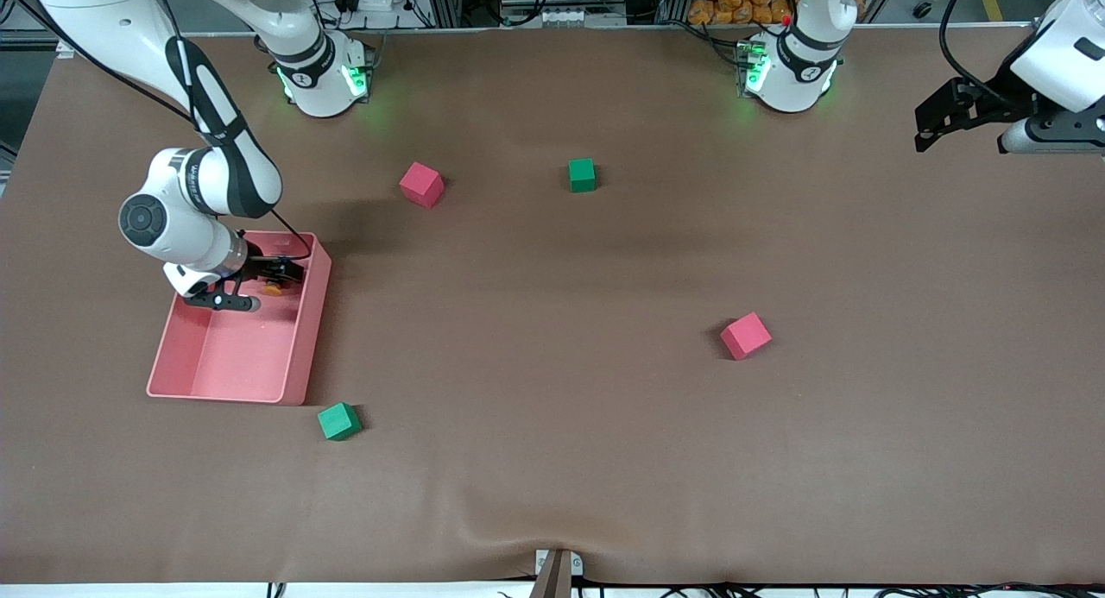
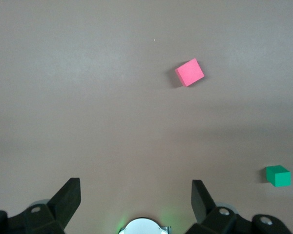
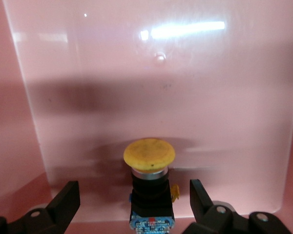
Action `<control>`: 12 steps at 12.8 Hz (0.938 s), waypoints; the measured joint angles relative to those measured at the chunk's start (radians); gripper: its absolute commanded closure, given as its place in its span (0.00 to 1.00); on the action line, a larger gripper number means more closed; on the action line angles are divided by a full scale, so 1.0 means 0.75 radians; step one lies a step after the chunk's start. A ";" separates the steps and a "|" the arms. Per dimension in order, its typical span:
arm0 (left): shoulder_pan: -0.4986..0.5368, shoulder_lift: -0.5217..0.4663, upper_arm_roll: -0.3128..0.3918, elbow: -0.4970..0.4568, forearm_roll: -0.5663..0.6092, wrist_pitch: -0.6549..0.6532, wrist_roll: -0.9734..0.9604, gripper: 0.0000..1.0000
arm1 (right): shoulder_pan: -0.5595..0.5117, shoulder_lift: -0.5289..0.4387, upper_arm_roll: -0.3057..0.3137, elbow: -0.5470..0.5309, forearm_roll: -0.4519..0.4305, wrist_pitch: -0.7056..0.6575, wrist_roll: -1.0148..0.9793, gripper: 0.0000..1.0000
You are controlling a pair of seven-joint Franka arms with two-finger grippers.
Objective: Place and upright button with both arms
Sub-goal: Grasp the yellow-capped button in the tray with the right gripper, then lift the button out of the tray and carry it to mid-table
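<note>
1. The right gripper (image 3: 132,204) has its fingers (image 3: 66,200) spread wide, one on each side of the button (image 3: 150,187) and clear of it.
2. The button lies on its side, a round yellow-orange cap on a short black cylindrical body, with a silver ring under the cap and a blue base.
3. It sits in the pink tray (image 1: 298,348), at the end of the tray farther from the front camera, toward the right arm's end of the table (image 1: 552,408).
4. The left gripper (image 2: 136,197) waits over bare table at the left arm's end, fingers wide apart and empty.
5. Two pink cubes (image 1: 745,336) and two green cubes (image 1: 338,421) lie scattered, well apart.
</note>
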 measured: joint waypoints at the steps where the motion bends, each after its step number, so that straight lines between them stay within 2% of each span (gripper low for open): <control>1: 0.000 0.000 -0.002 0.003 0.000 0.004 0.000 0.00 | 0.000 0.011 -0.001 -0.007 0.000 0.002 0.000 0.25; 2: 0.000 0.000 -0.003 0.007 0.000 0.007 0.000 0.00 | 0.000 0.021 -0.001 -0.011 0.000 0.005 0.000 0.59; 4: 0.000 0.000 -0.003 0.012 0.000 0.007 -0.001 0.00 | -0.001 0.032 -0.005 -0.011 0.000 0.010 0.000 0.90; 5: 0.000 0.000 -0.002 0.012 0.000 0.007 -0.001 0.00 | -0.002 0.032 -0.007 -0.011 0.000 0.012 0.000 1.00; 10: 0.000 -0.001 -0.002 0.012 0.000 0.008 -0.001 0.00 | -0.046 0.012 -0.015 -0.005 0.004 0.015 -0.013 1.00; 12: 0.000 -0.001 -0.003 0.012 0.000 0.007 -0.001 0.00 | -0.060 -0.045 -0.016 0.011 0.004 0.005 -0.082 1.00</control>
